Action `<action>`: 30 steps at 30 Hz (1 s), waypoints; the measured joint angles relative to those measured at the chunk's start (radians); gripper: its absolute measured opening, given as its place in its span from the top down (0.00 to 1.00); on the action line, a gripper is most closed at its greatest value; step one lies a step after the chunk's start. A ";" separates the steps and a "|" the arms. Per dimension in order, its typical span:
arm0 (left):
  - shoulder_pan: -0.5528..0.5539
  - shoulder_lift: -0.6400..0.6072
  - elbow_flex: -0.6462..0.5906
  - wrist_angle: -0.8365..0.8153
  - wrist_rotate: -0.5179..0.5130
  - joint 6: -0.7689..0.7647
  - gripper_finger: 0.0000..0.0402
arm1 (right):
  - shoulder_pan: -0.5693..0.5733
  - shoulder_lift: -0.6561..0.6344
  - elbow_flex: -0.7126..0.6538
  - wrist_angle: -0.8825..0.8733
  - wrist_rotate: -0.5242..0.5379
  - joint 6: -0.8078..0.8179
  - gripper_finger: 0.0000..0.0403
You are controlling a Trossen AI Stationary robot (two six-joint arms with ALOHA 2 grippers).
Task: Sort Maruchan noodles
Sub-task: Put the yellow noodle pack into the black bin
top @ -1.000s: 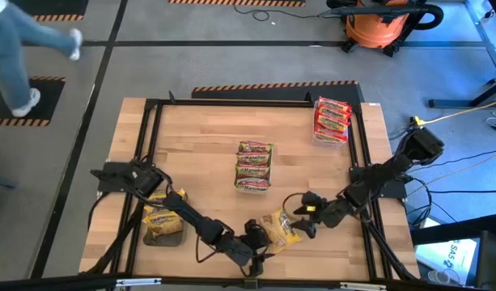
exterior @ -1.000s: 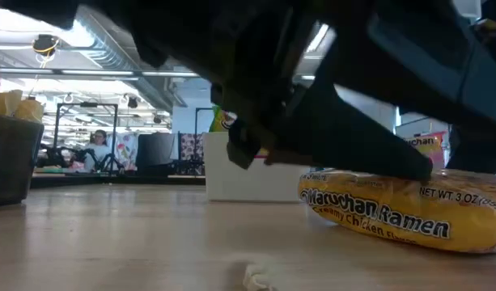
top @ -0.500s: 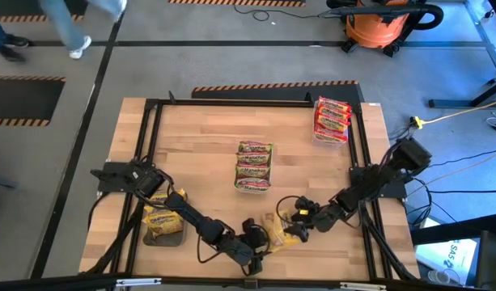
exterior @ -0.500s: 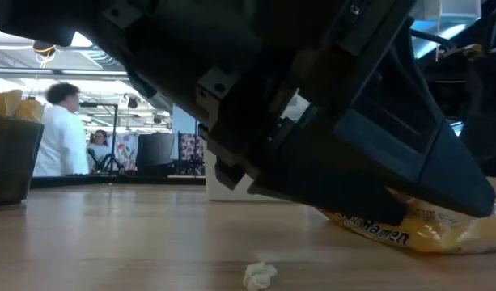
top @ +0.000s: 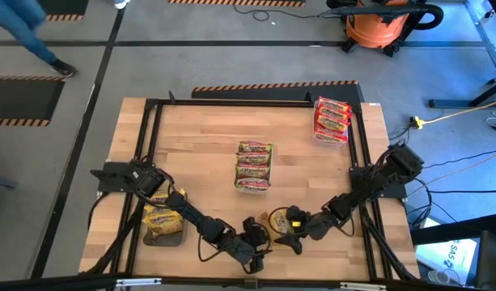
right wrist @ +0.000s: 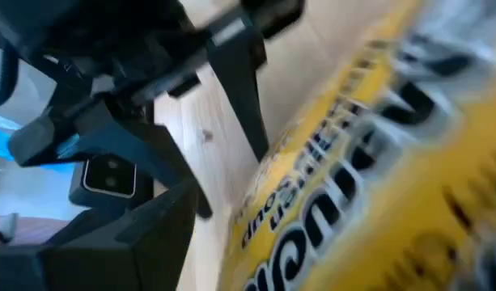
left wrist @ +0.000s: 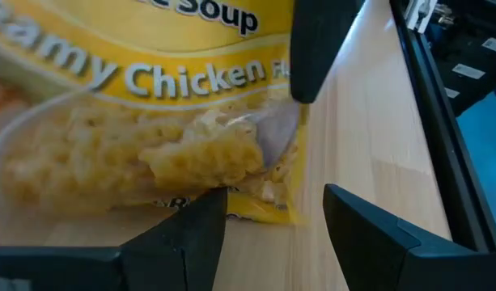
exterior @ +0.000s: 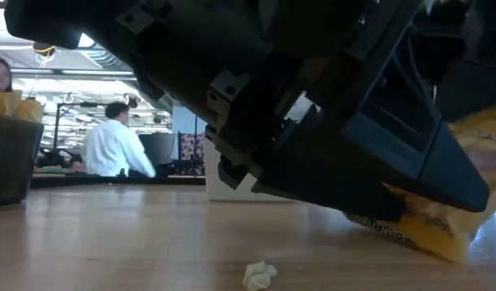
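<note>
The left fingers stand open at the yellow crinkly plastic Maruchan noodle packet (left wrist: 150,137), which the right gripper holds tilted up off the wooden tabletop (top: 199,153). The left wrist view alone shows left fingers (left wrist: 191,234) straddling its corner; overhead, right fingers (top: 290,230) meet it.

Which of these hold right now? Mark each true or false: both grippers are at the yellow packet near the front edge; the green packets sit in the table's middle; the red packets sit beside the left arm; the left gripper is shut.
1. Both the left gripper and the right gripper are at the yellow Creamy Chicken packet: true.
2. Green packets sit mid-table: true.
3. Red packets sit beside the left arm: false, they are at the far right corner.
4. Left gripper shut: false, open.
</note>
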 joint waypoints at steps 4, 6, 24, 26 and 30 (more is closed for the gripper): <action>-0.002 0.000 0.000 0.012 0.002 0.000 0.50 | 0.000 0.000 0.029 -0.005 0.020 -0.085 0.37; -0.003 -0.003 0.000 0.008 0.004 -0.001 0.50 | -0.001 -0.001 0.041 -0.035 0.021 -0.113 0.46; -0.092 -0.321 0.000 -0.293 0.080 0.045 0.50 | 0.001 -0.003 0.243 -0.409 -0.005 -0.361 0.73; -0.084 -0.348 0.000 -0.297 0.082 0.046 0.49 | 0.001 -0.003 0.269 -0.433 -0.003 -0.385 0.73; -0.053 -0.370 0.000 -0.319 0.087 0.053 0.44 | 0.004 -0.003 0.298 -0.432 0.001 -0.419 0.76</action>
